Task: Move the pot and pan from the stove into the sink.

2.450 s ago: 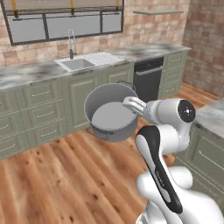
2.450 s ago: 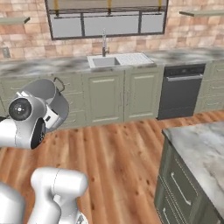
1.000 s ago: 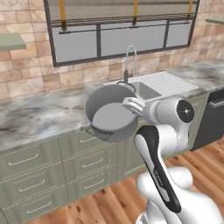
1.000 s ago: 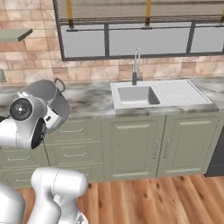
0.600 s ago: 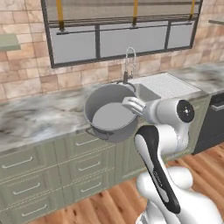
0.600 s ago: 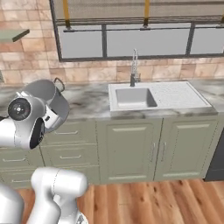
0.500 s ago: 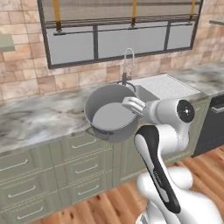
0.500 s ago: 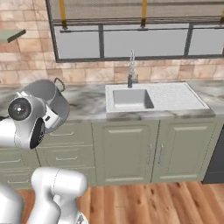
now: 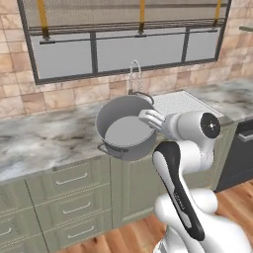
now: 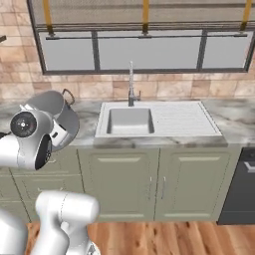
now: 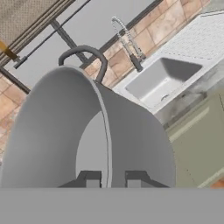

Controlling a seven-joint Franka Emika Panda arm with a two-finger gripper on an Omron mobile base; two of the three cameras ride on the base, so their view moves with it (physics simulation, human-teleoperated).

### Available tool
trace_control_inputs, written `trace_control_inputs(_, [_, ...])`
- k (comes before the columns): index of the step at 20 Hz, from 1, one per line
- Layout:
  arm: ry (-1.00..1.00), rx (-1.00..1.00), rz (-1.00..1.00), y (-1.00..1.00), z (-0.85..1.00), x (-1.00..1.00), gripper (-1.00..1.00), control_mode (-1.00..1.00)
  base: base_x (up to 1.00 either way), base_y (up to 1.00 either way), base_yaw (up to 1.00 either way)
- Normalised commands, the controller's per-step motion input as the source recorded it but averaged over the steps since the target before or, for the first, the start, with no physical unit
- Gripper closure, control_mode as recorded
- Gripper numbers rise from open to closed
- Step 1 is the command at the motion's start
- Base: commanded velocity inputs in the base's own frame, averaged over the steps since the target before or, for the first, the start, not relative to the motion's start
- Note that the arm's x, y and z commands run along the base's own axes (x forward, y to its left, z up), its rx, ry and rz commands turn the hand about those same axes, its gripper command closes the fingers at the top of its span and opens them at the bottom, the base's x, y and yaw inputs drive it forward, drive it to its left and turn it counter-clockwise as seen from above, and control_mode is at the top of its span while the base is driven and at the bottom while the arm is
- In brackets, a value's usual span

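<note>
A marble counter (image 10: 234, 117) is running along a brick wall under a wide window, with green cabinets (image 10: 149, 184) below it.

Nearest, the gripper (image 11: 108, 178) is pinching the rim of the pot (image 9: 126, 128), one finger inside the wall and one outside, jaws clamped tight on the thin metal. This rim grip is tipping the pot at a slant, its mouth facing up and back toward the base and its far loop handle (image 11: 83, 57) pointing up. The pot is hanging in the air in front of the cabinets, level with the counter edge and clear of it.

Beyond it, the sink (image 10: 130, 121) is lying in the counter, its basin looking empty, with a ribbed draining board (image 10: 187, 117) beside it. In the right base view the sink is sitting well to the right of the pot, so sideways travel is probably needed.

At the back of the basin, the faucet (image 10: 131, 84) is standing tall; the tilted pot will likely have to pass in front of it.
</note>
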Motion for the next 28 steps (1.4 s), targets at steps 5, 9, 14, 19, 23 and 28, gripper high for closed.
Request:
trace_control_inputs(5, [0.0,0.0,0.0,0.0,0.0,0.0,1.0,1.0,0.54,-0.62,0.13])
trace_control_inputs(9, [0.0,0.0,0.0,0.0,0.0,0.0,1.0,1.0,0.48,-0.67,0.12])
trace_control_inputs(14, [0.0,0.0,0.0,0.0,0.0,0.0,1.0,1.0,0.41,-0.71,0.11])
trace_control_inputs(19, [0.0,0.0,0.0,0.0,0.0,0.0,1.0,1.0,0.14,-0.22,0.05])
trace_control_inputs(23, [0.0,0.0,0.0,0.0,0.0,0.0,1.0,1.0,0.65,-0.09,0.03])
trace_control_inputs(28, [0.0,0.0,0.0,0.0,0.0,0.0,1.0,1.0,0.41,0.0,0.0])
